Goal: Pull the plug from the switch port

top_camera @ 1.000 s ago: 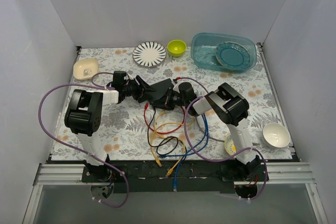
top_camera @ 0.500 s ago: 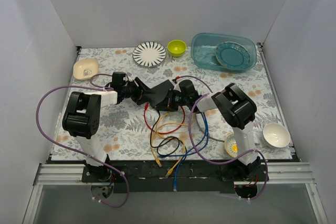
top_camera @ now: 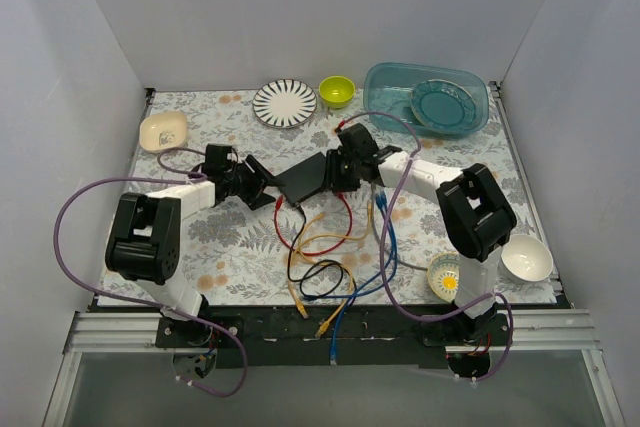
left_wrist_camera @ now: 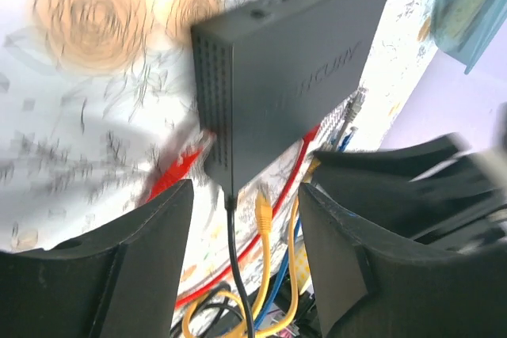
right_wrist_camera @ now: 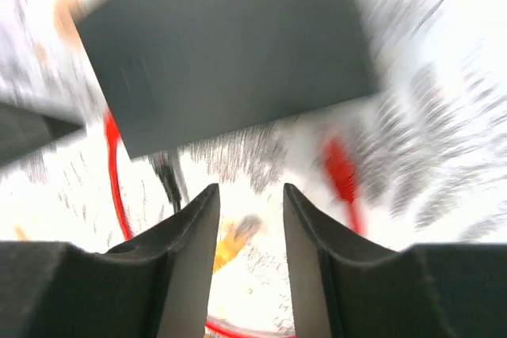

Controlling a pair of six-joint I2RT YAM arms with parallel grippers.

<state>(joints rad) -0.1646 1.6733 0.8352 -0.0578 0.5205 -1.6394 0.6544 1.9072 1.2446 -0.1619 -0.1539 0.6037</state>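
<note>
The switch [top_camera: 305,178] is a flat black box lying mid-table between my two grippers. My left gripper [top_camera: 263,188] is open at its left end. In the left wrist view the switch [left_wrist_camera: 293,69] sits just past the open fingers [left_wrist_camera: 150,259], and a black cable [left_wrist_camera: 231,219] hangs from its near corner between the jaws. A loose yellow plug [left_wrist_camera: 264,210] lies beside it. My right gripper [top_camera: 338,170] is open and empty at the switch's right end. In the blurred right wrist view the switch [right_wrist_camera: 222,53] fills the top, beyond my gripper [right_wrist_camera: 250,189].
Red, yellow, black and blue cables [top_camera: 325,257] lie tangled in front of the switch. A striped plate [top_camera: 284,102], a green bowl [top_camera: 336,91] and a blue tub [top_camera: 425,99] stand at the back. A cream dish [top_camera: 163,130] is at the left and a white bowl [top_camera: 526,257] at the right.
My right arm has swung round to the far right side of the switch. The switch has shifted a little to the back right. My left gripper has stayed at the switch's left end.
</note>
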